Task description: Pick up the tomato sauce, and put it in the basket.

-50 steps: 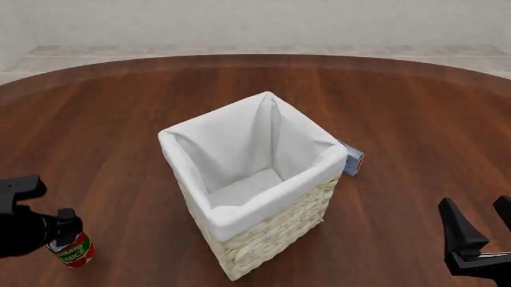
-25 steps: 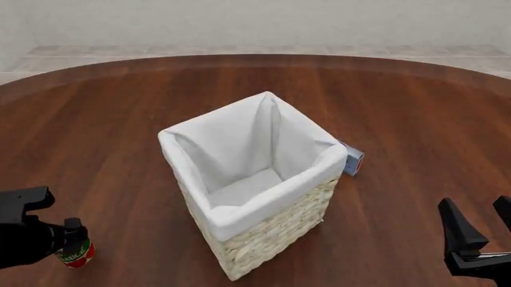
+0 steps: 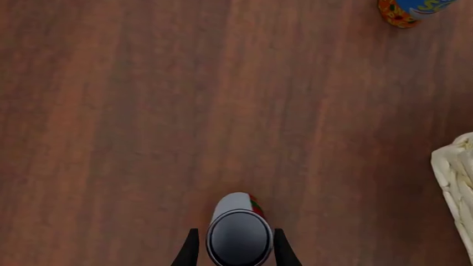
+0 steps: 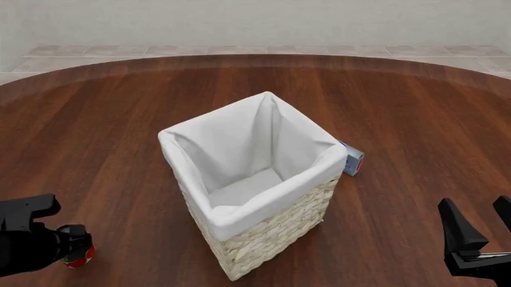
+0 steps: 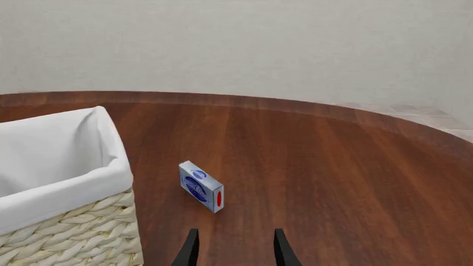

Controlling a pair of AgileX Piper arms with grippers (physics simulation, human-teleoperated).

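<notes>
The tomato sauce can (image 3: 238,235) stands upright on the wooden table, its silvery-grey top facing the left wrist camera and a strip of red and green label showing. My left gripper (image 3: 236,254) is open, with a finger on each side of the can, close to its sides. In the front view the left gripper (image 4: 70,244) covers most of the can (image 4: 81,259) at the front left. The wicker basket (image 4: 264,206) with white lining stands mid-table, to the right of the can. My right gripper (image 4: 483,226) is open and empty at the front right.
A small blue-grey box with a red mark (image 4: 353,161) stands just behind the basket's right corner; it also shows in the right wrist view (image 5: 201,187). An orange and blue object (image 3: 410,10) sits at the edge of the left wrist view. The basket's corner (image 3: 454,183) is near it.
My left gripper has come down over the can, which now shows less in the front view. The right arm, basket and box have not moved.
</notes>
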